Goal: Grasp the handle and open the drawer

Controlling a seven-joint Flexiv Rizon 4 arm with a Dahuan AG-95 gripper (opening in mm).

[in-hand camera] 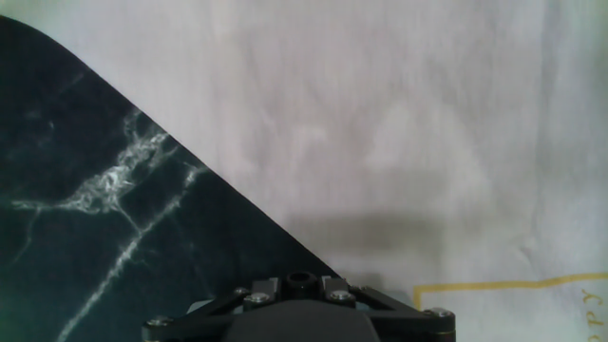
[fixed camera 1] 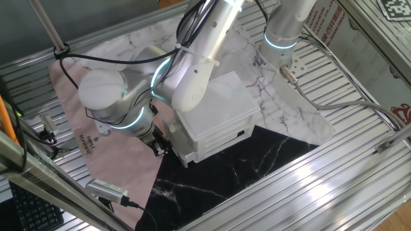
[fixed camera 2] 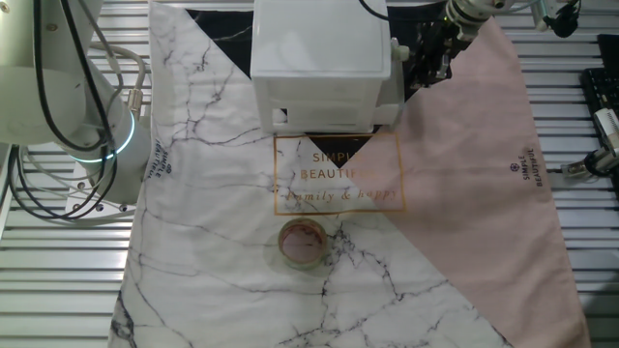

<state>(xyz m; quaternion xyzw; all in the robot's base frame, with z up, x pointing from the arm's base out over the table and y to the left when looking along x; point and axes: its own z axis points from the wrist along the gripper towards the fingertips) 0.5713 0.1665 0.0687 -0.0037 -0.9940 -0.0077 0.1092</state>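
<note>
The small white cabinet (fixed camera 1: 215,102) stands on the cloth where the pink, white and black parts meet; it also shows in the other fixed view (fixed camera 2: 319,39). Its drawer (fixed camera 1: 218,138) faces the pink part and stands out a little. A pale round knob on the side by my gripper looks like the handle. My gripper (fixed camera 1: 158,146) hangs low beside the cabinet's left front corner, apart from the handle. In the other fixed view the gripper (fixed camera 2: 428,68) is right of the cabinet. The hand view shows only cloth and the gripper's base; fingers are hidden.
A second arm's base (fixed camera 1: 282,32) stands behind the cabinet, with cables running right. A small round pinkish cup (fixed camera 2: 302,242) sits on the white marble cloth. A small tool (fixed camera 1: 106,189) with a cable lies at the table's front left.
</note>
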